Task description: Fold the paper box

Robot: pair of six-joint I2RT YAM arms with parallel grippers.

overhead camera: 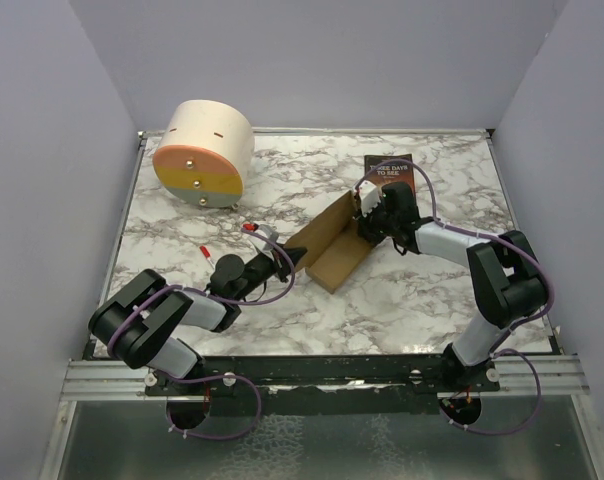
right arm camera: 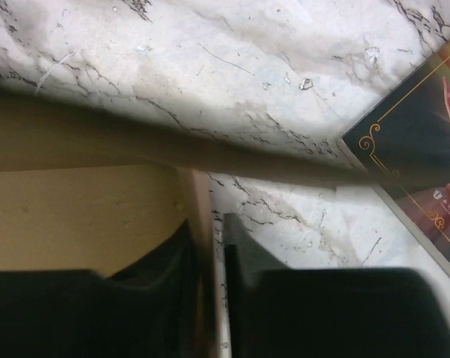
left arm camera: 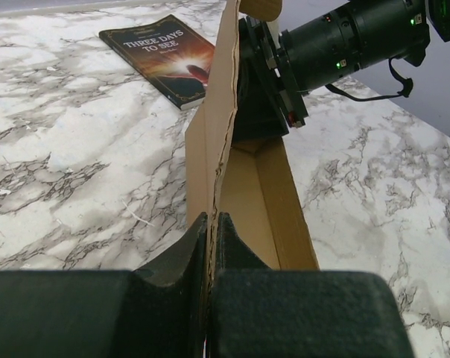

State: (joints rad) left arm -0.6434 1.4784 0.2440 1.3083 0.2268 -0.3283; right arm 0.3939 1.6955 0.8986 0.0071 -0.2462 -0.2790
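Note:
The paper box [overhead camera: 332, 245] is brown cardboard, half raised, lying at the middle of the marble table [overhead camera: 422, 300]. My left gripper [overhead camera: 287, 260] holds its near end. In the left wrist view the left gripper [left arm camera: 211, 220] is shut on the edge of an upright side wall of the paper box [left arm camera: 262, 194]. My right gripper [overhead camera: 367, 222] is at the box's far end. In the right wrist view the right gripper [right arm camera: 208, 224] straddles a thin wall of the paper box [right arm camera: 76, 216]. A narrow slit of table shows between that wall and the right finger.
A dark paperback book [overhead camera: 387, 172] lies just behind the box, close to the right gripper; the book [left arm camera: 162, 56] also shows in both wrist views. A big cream cylinder with an orange-yellow face [overhead camera: 204, 152] stands at the back left. Walls enclose the table.

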